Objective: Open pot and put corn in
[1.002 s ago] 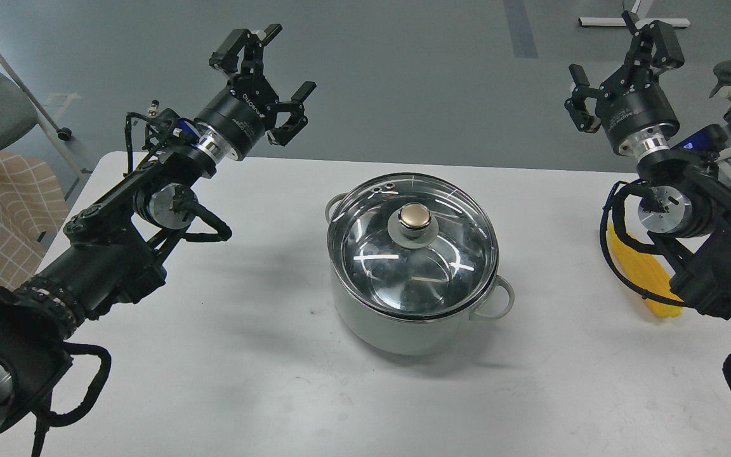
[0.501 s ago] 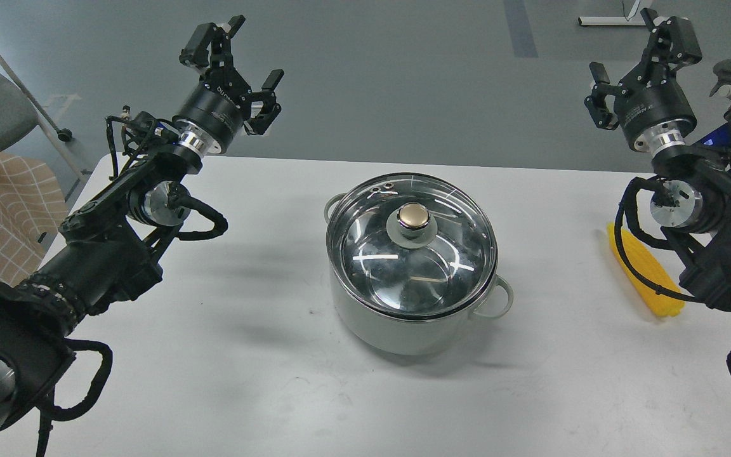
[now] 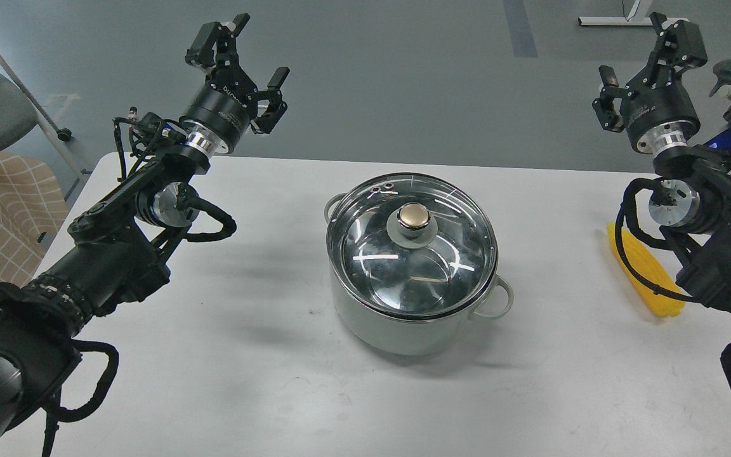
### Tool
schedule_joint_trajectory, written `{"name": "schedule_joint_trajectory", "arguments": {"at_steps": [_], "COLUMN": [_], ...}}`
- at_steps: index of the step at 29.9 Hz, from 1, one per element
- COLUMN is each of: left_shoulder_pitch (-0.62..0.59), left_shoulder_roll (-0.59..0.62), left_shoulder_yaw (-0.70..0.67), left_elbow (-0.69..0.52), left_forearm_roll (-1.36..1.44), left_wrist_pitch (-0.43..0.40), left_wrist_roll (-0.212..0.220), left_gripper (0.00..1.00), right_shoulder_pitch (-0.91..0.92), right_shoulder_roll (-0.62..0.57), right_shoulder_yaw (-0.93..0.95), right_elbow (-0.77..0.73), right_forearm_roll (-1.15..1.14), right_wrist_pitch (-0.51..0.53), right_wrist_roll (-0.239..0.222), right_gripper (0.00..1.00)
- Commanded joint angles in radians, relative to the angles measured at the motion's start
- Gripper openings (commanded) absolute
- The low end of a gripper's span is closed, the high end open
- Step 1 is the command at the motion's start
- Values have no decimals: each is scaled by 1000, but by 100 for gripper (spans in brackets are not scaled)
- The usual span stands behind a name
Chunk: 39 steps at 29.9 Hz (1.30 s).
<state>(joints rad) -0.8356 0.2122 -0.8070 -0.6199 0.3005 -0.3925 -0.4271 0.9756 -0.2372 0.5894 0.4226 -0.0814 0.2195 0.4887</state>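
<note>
You get an evenly bright, sharp head view lit from overhead, with no motion blur even on the raised arms. Soft, faint shadows spread across the white table (image 3: 264,355) under the pot (image 3: 397,327) and beside the left arm. White streaks of glare cross the glass lid (image 3: 413,251), and its gold knob (image 3: 414,216) gleams.

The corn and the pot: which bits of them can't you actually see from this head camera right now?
- The corn: head view; the right arm and its black cable cross it, so part of the cob is hidden.
- The pot: head view; the glass lid reflects light, so whether anything lies inside is unclear.
- The pot's far handle: mostly hidden behind the rim.
- The pot's back wall: hidden by its own body.
</note>
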Motion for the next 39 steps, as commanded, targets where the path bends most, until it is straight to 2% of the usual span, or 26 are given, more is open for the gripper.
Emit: {"name": "schedule_joint_trajectory", "arguments": {"at_steps": [1, 12, 39], "left_shoulder_pitch": [-2, 4, 9], "left_shoulder_roll": [-2, 13, 10], "left_shoulder_yaw": [-1, -17, -34], "left_elbow": [-6, -54, -77], "left_forearm_roll": [0, -1, -1], "left_wrist_pitch": [1, 3, 6], "left_wrist_roll": [-1, -2, -9], "left_gripper": [98, 98, 98], "right_shoulder_pitch": [0, 3, 18], "right_shoulder_roll": [4, 16, 21], "right_shoulder_yaw": [0, -5, -3], "right_elbow": [4, 2, 4], "right_forearm_roll": [-1, -3, -3], "right_wrist_pitch": [4, 7, 26], "right_wrist_roll": [0, 0, 0], "right_gripper": [100, 100, 100]}}
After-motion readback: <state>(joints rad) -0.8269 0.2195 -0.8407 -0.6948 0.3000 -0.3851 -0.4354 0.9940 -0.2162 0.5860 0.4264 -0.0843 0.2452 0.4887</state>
